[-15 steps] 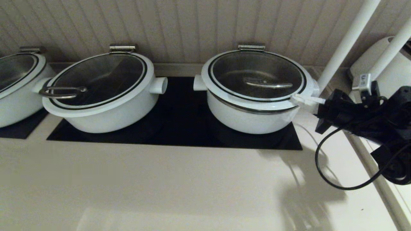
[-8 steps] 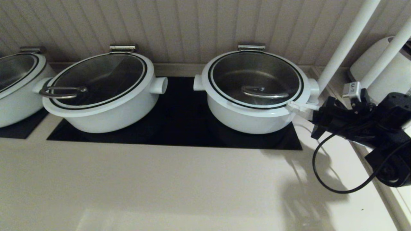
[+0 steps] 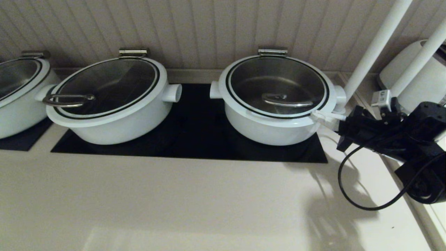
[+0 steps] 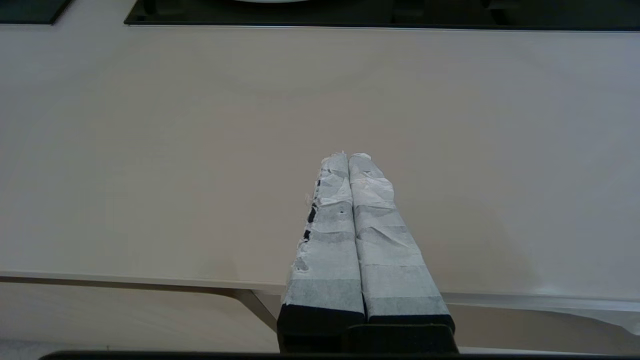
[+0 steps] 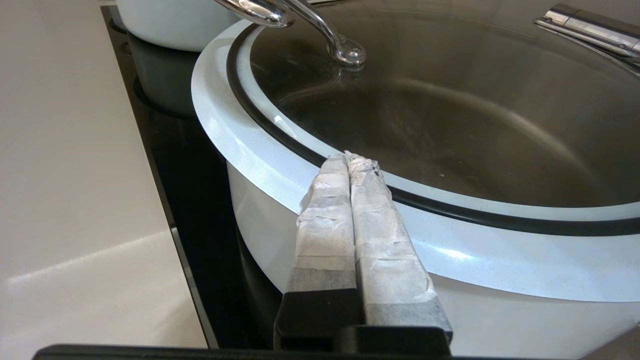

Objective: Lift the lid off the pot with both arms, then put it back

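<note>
The pot (image 3: pixel 271 130) stands on the right of the black cooktop (image 3: pixel 195 139). The lid (image 3: pixel 278 75) lies flat and closed on it, with its bar handle (image 3: pixel 287 101) toward the front and its hinge (image 3: pixel 273 51) at the back. My right gripper (image 3: pixel 313 114) is shut and empty. Its taped fingertips rest on top of the lid's white rim at the front right. In the right wrist view the gripper (image 5: pixel 348 156) reaches the lid's black ring (image 5: pixel 280 135). My left gripper (image 4: pixel 348 155) is shut and empty over the bare counter near its front edge, and it is out of the head view.
A similar white pot with a loop-handled lid (image 3: pixel 108 115) stands on the left of the cooktop. Another pot (image 3: pixel 17 101) is at the far left. Two white poles (image 3: pixel 376 45) and a white appliance (image 3: pixel 428 76) are at the right. A beige counter (image 3: pixel 174 202) spreads in front.
The lid was raised a little at its front one second ago and now lies flat on the pot. My right gripper has come down and slightly left with it.
</note>
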Available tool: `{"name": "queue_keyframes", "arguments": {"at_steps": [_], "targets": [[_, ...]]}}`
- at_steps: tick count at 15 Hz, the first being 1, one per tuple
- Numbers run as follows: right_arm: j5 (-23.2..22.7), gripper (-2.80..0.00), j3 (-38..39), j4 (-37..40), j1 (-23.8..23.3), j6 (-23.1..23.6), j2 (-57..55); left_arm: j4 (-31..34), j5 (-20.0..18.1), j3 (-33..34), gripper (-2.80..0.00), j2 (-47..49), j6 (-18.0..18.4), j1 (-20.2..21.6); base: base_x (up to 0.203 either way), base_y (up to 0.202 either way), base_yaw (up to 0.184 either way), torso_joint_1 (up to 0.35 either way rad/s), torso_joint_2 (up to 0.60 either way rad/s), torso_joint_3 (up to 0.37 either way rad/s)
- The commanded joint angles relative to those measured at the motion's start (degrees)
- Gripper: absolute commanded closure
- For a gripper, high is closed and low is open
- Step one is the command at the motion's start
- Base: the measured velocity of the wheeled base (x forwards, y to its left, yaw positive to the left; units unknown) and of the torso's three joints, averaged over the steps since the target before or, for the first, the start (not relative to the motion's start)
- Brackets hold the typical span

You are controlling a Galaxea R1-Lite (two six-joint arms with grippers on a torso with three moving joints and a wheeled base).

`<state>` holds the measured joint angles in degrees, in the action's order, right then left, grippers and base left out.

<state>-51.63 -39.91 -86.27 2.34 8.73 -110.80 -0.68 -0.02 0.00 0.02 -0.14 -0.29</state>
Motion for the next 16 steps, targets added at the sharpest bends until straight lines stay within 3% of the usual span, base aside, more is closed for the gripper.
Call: {"name": "queue_keyframes", "arguments": {"at_steps": [1, 8, 16], "targets": [[-0.3, 0.0, 0.0, -0.4, 0.0, 0.1, 0.0, 0.0, 0.0, 0.0, 0.0, 0.0, 0.0, 0.0, 0.0, 0.0, 0.0, 0.0, 0.0, 0.0], [0.7, 0.0, 2.3, -0.4, 0.0, 0.0, 4.2, 0.0, 0.0, 0.0, 0.0, 0.0, 0.0, 0.0, 0.0, 0.0, 0.0, 0.0, 0.0, 0.0], [7.8, 0.0, 8.1, 0.2, -0.1, -0.3, 13.4, 0.0, 0.0, 0.0, 0.0, 0.0, 0.0, 0.0, 0.0, 0.0, 0.0, 0.0, 0.0, 0.0]]}}
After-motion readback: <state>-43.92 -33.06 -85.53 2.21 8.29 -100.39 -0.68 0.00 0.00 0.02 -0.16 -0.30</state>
